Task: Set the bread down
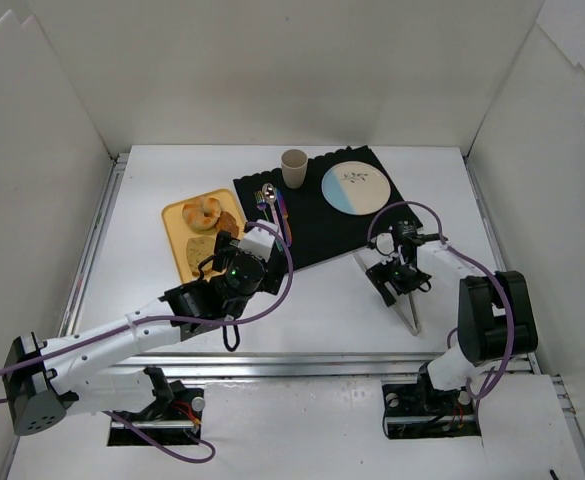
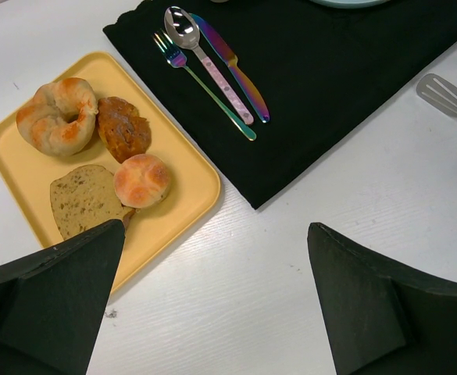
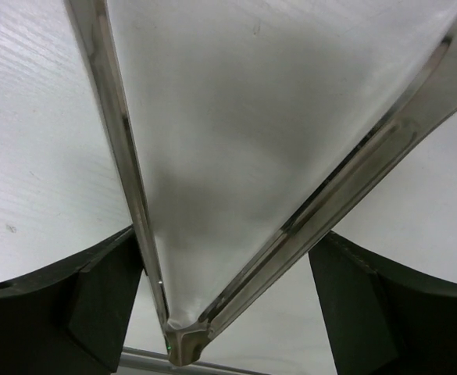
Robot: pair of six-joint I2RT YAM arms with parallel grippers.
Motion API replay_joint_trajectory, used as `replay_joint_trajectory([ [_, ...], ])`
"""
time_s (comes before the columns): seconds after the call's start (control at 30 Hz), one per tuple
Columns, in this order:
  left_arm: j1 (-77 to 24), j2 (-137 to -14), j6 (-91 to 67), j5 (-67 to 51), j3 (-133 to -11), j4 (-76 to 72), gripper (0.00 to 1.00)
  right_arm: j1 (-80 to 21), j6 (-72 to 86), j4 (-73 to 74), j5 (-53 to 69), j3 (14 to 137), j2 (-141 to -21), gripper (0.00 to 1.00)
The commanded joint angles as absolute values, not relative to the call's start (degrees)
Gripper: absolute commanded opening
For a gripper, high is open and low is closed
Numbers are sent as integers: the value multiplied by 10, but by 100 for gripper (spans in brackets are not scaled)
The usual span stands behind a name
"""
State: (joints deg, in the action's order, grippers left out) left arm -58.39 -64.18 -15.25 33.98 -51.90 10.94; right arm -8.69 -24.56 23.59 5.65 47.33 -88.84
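Note:
The bread, a small round golden bun, lies on the yellow tray between a flat bread slice and a dark brown piece. My left gripper is open and empty, above the white table just beside the tray's near corner. In the top view the left gripper stands over the tray's right edge and hides the bun. My right gripper is closing on metal tongs, one finger against each leg. The round plate sits on the black mat.
A ring pastry, a dark brown piece and a bread slice share the tray. Spoon, fork and knife lie on the black mat. A cup stands by the plate. One tong tip shows at right.

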Motion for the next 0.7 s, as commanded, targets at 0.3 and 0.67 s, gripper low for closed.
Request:
replay_joint_trajectory([
  [0.3, -581, -641, -158, 354, -555, 95, 99, -92, -229, 253, 34, 494, -829, 63],
  [0.67, -581, -653, -158, 353, -557, 93, 99, -107, -171, 393, 80, 656, -740, 58],
])
